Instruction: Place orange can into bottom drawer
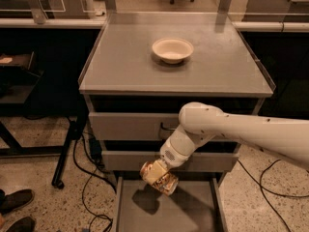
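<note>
**Camera view.**
- **Orange can point(163, 181):** held tilted in the air over the rear left part of the bottom drawer point(193, 211). It is not touching the floor, and its shadow falls on the drawer floor below it.
- **Gripper point(155, 173):** clamped on the can, just above the bottom drawer's back edge.
- **Bottom drawer:** pulled out toward the camera, presumably to receive the can. The low carry likely keeps the release short.
- **Cream bowl point(172, 50):** on the cabinet top, well above the bottom drawer. It plays no part in the task.
</note>
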Tool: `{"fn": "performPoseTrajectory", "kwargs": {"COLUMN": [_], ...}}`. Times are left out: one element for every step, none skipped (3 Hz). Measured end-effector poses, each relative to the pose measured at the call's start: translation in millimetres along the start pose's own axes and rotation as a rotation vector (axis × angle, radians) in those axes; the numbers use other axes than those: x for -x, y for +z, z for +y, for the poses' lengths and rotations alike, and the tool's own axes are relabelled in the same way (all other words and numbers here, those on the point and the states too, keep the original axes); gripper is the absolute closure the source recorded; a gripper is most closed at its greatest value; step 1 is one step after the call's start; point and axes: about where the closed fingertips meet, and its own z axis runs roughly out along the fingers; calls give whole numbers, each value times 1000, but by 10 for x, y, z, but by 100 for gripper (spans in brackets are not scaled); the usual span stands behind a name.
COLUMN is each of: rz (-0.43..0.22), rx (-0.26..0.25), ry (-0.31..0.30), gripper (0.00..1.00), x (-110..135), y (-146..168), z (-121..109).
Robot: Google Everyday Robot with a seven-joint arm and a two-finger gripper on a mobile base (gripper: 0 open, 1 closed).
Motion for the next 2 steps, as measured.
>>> {"fn": "performPoseTrajectory", "kwargs": {"rz": [-10,-73], "rx": [18,47], "ry": [58,227], "gripper": [100,100], "x": [-131,-475], "y": [86,351], "z": [-131,-586]}}
